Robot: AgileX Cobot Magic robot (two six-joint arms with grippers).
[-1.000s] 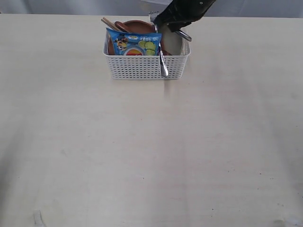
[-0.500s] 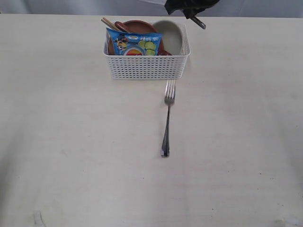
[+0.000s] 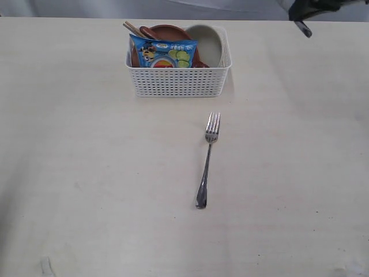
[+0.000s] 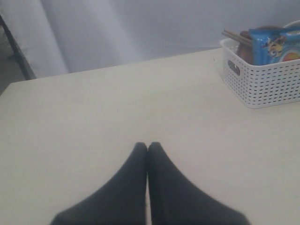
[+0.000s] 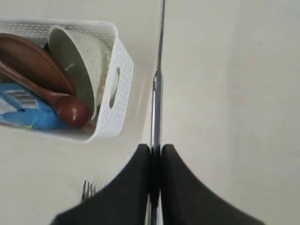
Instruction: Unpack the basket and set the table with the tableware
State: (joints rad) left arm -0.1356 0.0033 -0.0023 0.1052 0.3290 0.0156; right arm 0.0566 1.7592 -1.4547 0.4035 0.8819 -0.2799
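Slim steel knife (image 5: 156, 93), pinched edge-on in my nearly closed right gripper (image 5: 155, 149), could, I reckon, pivot or slip onto the pale beige tabletop (image 5: 234, 117); my left gripper (image 4: 147, 146) is closed, empty.

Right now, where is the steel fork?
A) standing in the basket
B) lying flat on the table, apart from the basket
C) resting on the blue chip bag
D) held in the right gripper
B: the fork lies flat on the table, its tines pointing toward the basket but clear of it.

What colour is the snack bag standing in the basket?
The bag is blue with colourful printed pictures; clearest in the exterior view.
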